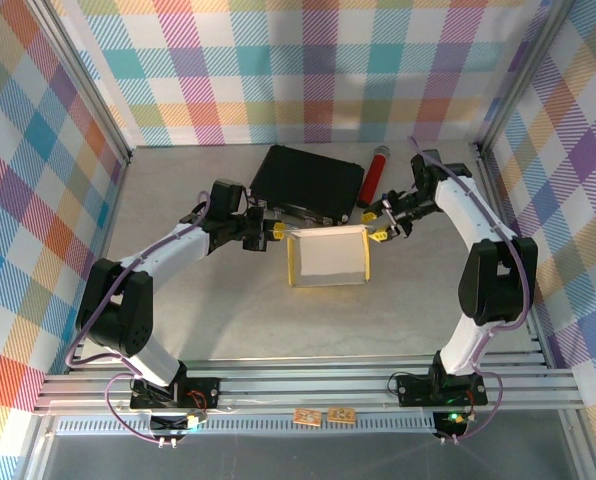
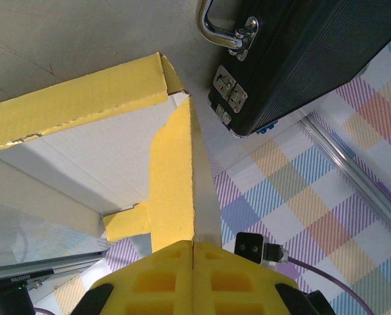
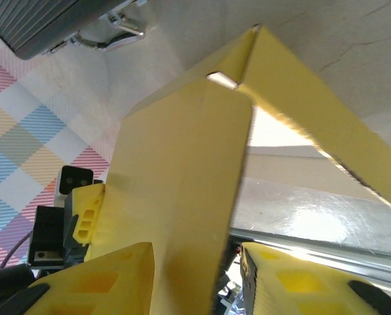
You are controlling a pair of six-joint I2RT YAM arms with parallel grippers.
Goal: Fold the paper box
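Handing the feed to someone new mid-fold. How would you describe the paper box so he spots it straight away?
Find the black case at the back of the table; the paper box lies just in front of it. It is bright yellow card with a whitish inside and raised walls, unlike the dark case and the red tube beside that.

the bright yellow thin-cardboard paper box (image 1: pixel 328 258) sits mid-tabletop (image 1: pixel 228 320) as an open tray, partly folded. its whitish inner face is up and its yellow walls stand raised along creased edges, with one end flap upright.
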